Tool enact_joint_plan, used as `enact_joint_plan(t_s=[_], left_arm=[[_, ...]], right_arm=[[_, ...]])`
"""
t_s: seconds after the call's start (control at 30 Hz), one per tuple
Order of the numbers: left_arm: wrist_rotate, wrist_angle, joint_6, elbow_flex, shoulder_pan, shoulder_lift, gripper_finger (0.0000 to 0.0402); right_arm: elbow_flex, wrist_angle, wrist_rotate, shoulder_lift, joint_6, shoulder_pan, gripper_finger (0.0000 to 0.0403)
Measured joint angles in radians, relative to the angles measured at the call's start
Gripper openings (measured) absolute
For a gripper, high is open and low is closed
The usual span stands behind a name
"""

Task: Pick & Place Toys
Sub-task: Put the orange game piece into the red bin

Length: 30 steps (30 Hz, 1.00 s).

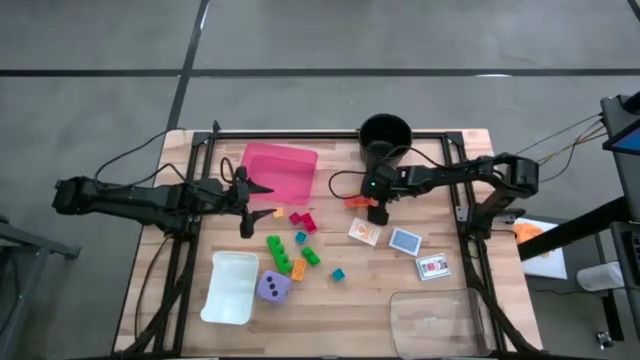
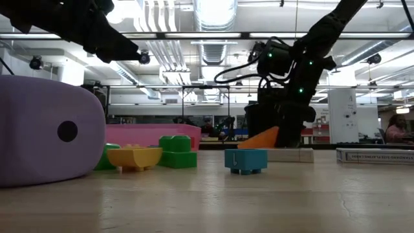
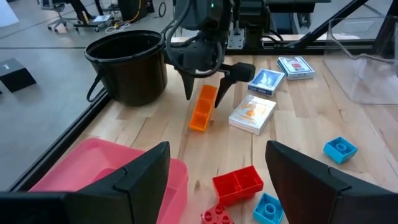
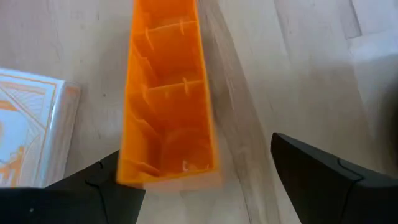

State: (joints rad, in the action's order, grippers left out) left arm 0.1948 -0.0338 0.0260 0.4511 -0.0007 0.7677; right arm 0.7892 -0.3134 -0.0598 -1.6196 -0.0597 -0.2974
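Orange brick (image 3: 203, 108) lies on the table (image 1: 360, 290), tilted with one end raised, beside the orange card (image 3: 253, 114) and near the black pot (image 3: 129, 65). My right claw (image 3: 207, 88) straddles it, fingers wide apart, nothing held yet. Step in hand, as I judge it: the pick. Next: lower, centre the brick between the fingers, close. Left claw (image 3: 217, 177) waits open by the pink tray (image 1: 282, 170), empty.
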Motion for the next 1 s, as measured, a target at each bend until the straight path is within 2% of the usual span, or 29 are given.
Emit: enact_joint_plan(t_s=[0.13,0.23,0.6,0.77,1.0], left_arm=[[0.000,0.000,0.000,0.000,0.000,0.000,0.0267],[0.000,0.000,0.000,0.000,0.000,0.000,0.0267],[0.000,0.000,0.001,0.000,0.000,0.000,0.0267],[0.000,0.000,0.001,0.000,0.000,0.000,0.0267],[0.000,0.000,0.001,0.000,0.000,0.000,0.0267]], right_arm=[[0.003,0.002,0.000,-0.019,0.000,0.000,0.0320],[0.009,0.012,0.000,-0.014,-0.001,0.000,0.0294],[0.009,0.032,0.056,0.088,-0.014,0.002,0.0127],[0.009,0.031,0.104,0.112,0.000,0.006,0.0126],[0.009,0.060,0.110,0.133,0.003,0.037,0.0133]])
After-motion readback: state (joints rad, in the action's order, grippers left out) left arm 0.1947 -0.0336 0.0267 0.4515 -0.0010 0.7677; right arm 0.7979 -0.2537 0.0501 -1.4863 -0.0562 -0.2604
